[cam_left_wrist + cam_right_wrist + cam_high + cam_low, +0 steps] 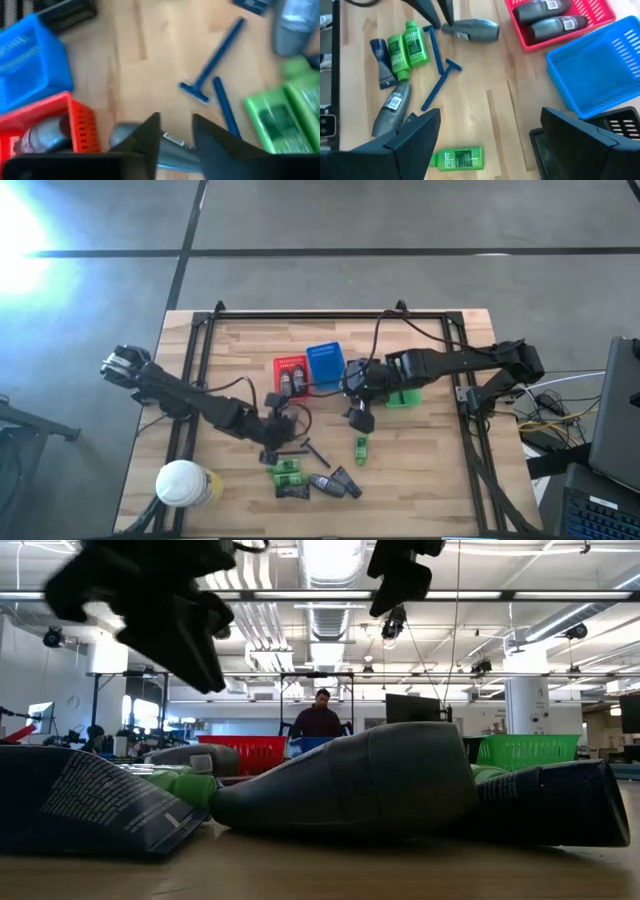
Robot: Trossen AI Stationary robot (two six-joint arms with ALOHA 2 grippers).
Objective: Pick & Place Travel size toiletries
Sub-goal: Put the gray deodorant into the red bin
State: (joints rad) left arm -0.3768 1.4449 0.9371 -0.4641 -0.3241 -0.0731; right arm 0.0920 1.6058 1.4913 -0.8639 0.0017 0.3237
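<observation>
Two grey oval mini bottles (547,20) lie side by side in the red plastic basket (600,10), with the blue plastic basket (600,70) just beside it. On the wooden table (510,115), the left gripper (175,132) hangs over a third grey bottle (472,30) near the red basket, its dark fingers (147,135) slightly apart and straddling the bottle's narrow end; whether they touch it I cannot tell. Blue razor sticks (437,75), green bottles (409,47) and another grey bottle (392,107) lie scattered nearby. The right gripper (485,140) hovers above the table with its fingers wide apart and nothing between them, a green bottle (457,159) lying near it.
</observation>
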